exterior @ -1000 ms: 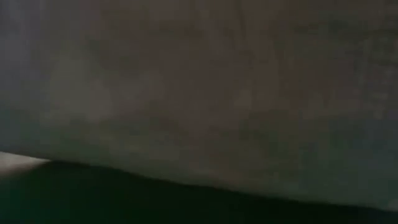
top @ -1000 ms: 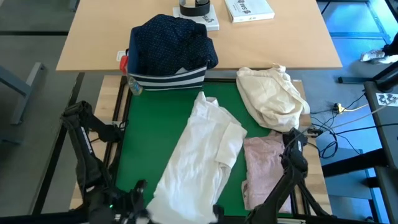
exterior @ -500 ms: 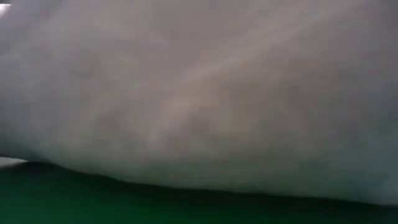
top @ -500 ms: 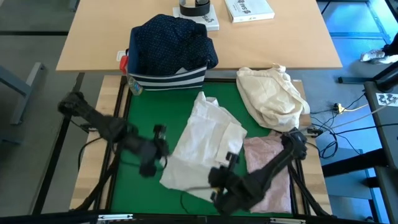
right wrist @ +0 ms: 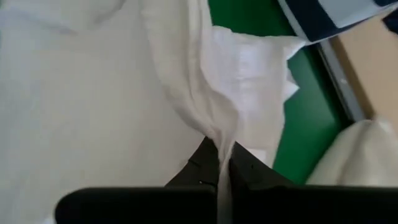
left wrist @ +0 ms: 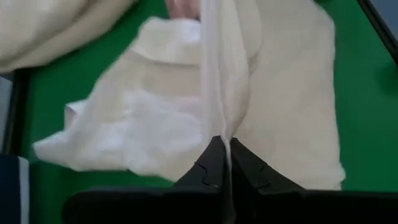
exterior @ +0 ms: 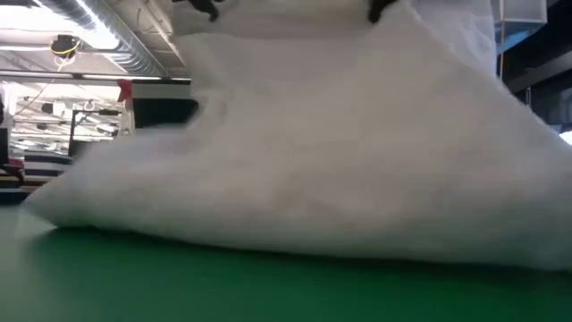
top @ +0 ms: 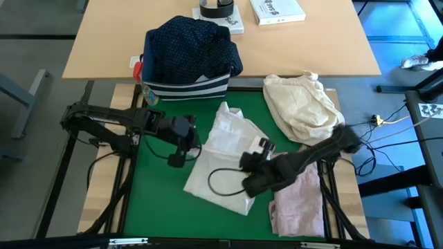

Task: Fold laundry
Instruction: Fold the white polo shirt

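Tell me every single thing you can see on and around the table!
white shirt: one, white, mid green mat, pinched at two edges
pale pink top: one, pink, mat's right side
cream cloth bundle: one, cream-beige, mat's far right corner
navy dotted shirt: one, navy, in the bin
striped bin: one, navy-white, wooden table
green mat: one, green
left gripper: shut on shirt's left edge
right gripper: shut on shirt's right edge

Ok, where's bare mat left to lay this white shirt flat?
Bare green mat lies left of the white shirt, under the left pincer, bordered behind by the striped bin. The right side is crowded: pink top, cream bundle, right pincer.
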